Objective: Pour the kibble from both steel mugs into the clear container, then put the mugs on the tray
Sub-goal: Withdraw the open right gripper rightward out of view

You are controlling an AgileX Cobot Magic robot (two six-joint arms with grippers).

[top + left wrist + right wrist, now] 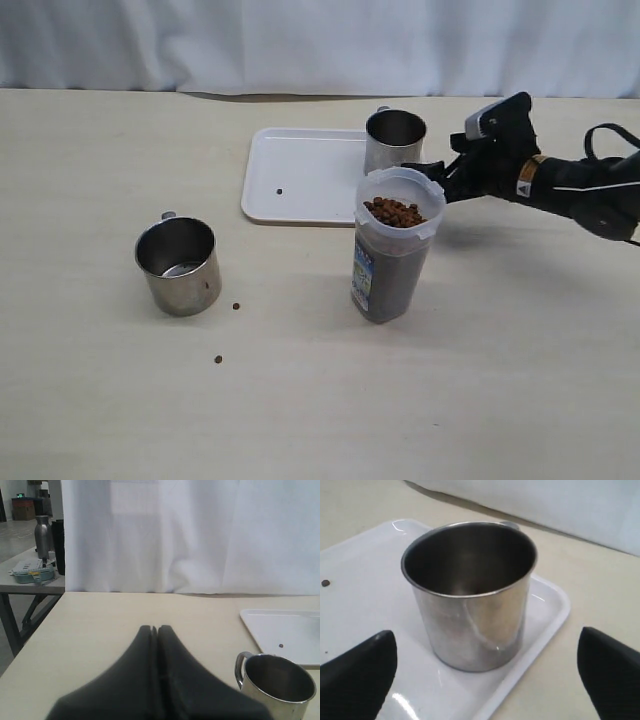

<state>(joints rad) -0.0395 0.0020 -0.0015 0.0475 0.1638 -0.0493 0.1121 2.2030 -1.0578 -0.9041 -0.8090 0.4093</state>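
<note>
Exterior view: clear container (pixel 392 245) filled with kibble (pixel 394 212), its label illegible, one steel mug (pixel 395 140) on the tray (pixel 300 175) behind it, the other mug (pixel 178 266) empty on the table, well to its left, awaiting transfer; left wrist view: left gripper (pixel 156 632) pressed together, empty; right wrist view: right gripper (pixel 485 637) spread either side of the trayed mug, not touching.

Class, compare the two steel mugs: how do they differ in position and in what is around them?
The far mug stands on the tray; the near mug stands on the bare table. The right gripper, jaws open, faces the far mug; no gripper is close to the near mug. Both are upright, shiny steel and look empty.
</note>
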